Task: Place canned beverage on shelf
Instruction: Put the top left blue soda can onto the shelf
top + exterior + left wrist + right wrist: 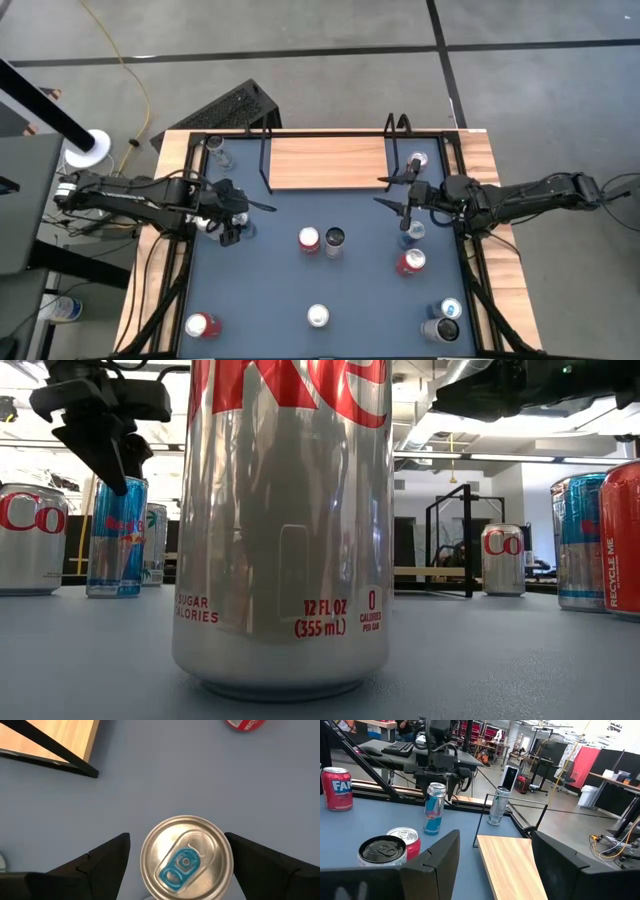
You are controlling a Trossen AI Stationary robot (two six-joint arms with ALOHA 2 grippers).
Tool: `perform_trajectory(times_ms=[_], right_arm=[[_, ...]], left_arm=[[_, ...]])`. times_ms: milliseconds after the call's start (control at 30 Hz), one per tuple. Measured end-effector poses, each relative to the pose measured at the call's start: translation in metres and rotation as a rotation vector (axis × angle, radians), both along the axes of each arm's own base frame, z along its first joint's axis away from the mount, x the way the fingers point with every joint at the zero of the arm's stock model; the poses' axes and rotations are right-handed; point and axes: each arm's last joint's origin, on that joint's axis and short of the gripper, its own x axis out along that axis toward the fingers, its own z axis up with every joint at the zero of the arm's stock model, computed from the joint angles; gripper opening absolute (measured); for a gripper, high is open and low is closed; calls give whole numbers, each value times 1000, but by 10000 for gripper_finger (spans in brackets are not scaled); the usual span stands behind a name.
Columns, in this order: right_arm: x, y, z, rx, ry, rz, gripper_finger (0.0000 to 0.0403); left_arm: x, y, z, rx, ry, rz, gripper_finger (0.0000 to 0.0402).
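Left tool hangs open right over the blue-tab can near the counter's left edge, fingers either side, not touching; the shelf sits at the far edge.

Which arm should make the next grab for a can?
Left. Its claw is open and poised directly over the blue-tab can, one finger on each side. The right claw is open too, but has the shelf board as well as cans ahead of it.

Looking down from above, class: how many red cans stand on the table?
3: centre red can beside a dark can; right red can near the right edge; corner red can at the left, far from the shelf. Arms may hide more.
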Motion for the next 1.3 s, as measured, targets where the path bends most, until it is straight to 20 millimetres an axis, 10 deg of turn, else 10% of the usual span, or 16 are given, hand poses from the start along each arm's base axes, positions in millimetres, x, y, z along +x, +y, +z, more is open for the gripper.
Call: perform_trajectory(times_ms=[400,767,1067,1300], right_arm=[[0,0,0,0,0,0,240],[0,0,0,10,-3,0,240],[0,1,0,43,-11,7,240],[0,8,0,44,-11,45,240]], left_arm=[[1,-1,5,-32,-10,-19,226],[31,5,95,128,-388,-191,226],[98,59,148,304,-281,-284,226],[131,136,152,334,-77,-307,226]])
